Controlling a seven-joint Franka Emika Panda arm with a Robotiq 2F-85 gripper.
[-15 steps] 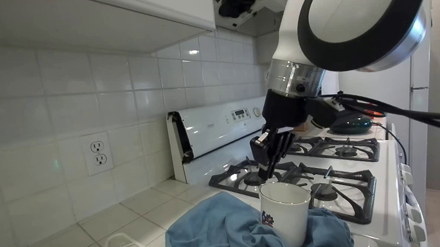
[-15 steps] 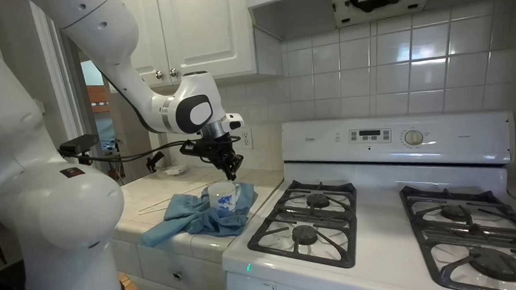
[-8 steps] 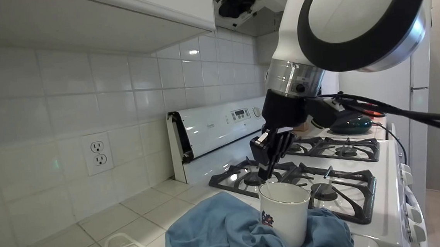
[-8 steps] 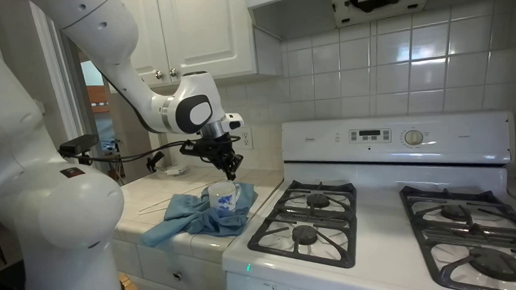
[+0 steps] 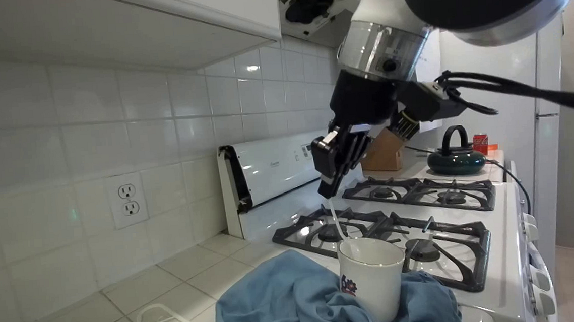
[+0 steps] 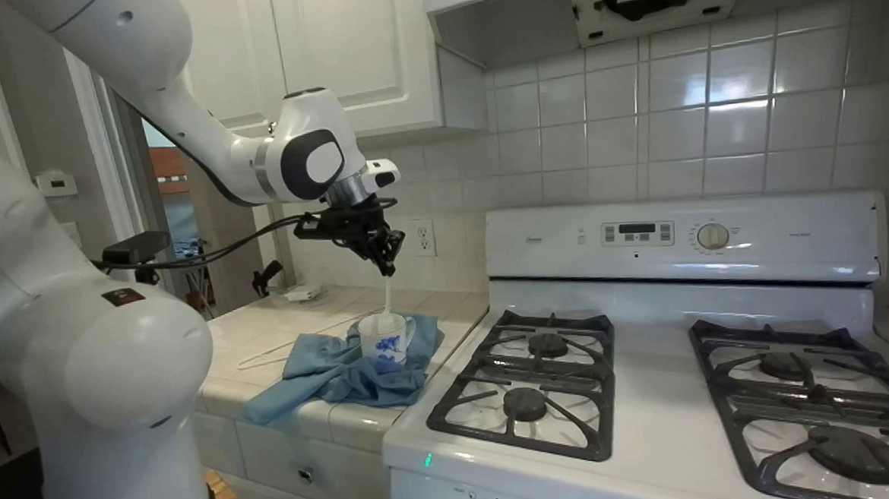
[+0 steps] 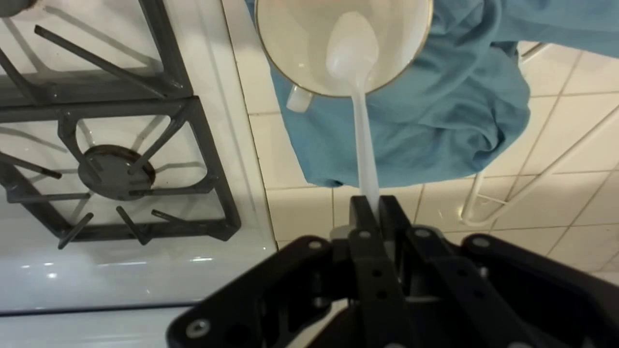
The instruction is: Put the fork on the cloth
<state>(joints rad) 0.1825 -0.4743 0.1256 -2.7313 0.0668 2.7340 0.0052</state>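
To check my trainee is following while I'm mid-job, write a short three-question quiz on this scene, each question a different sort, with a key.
1. What does the hand hold?
2. True or false: the mug stands on a burner grate.
3. What colour is the cloth? A) red B) green C) blue

Key
1. A white spoon, by the end of its handle.
2. False: it is beside the stove, with the cloth around its base.
3. C.
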